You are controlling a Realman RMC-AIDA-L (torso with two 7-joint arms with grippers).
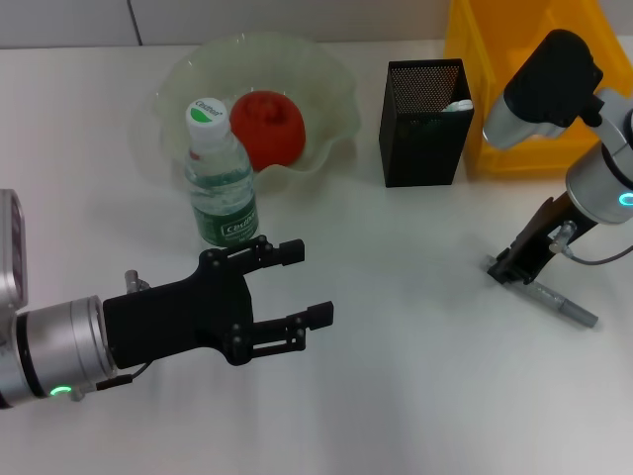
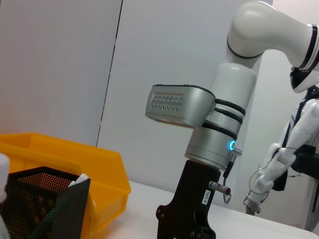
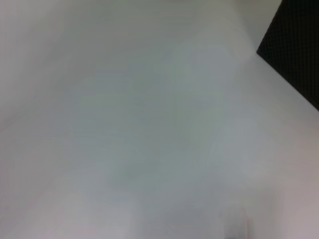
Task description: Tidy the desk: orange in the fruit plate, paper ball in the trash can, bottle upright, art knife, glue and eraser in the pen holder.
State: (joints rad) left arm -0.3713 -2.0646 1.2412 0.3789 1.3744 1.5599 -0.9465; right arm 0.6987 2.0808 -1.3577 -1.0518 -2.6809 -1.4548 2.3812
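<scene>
The right gripper reaches down to the white desk at the near end of the grey art knife, which lies flat in front of the yellow bin; whether its fingers have closed on the knife cannot be told. The left gripper hovers with jaws wide apart and empty, just in front of the upright bottle. A red fruit already sits in the fruit plate, and the black mesh pen holder stands beside the bin. To do this pickup well, the fingers should probably straddle the slim handle squarely, press low, then lift it clear and tip it blade-down into the holder
</scene>
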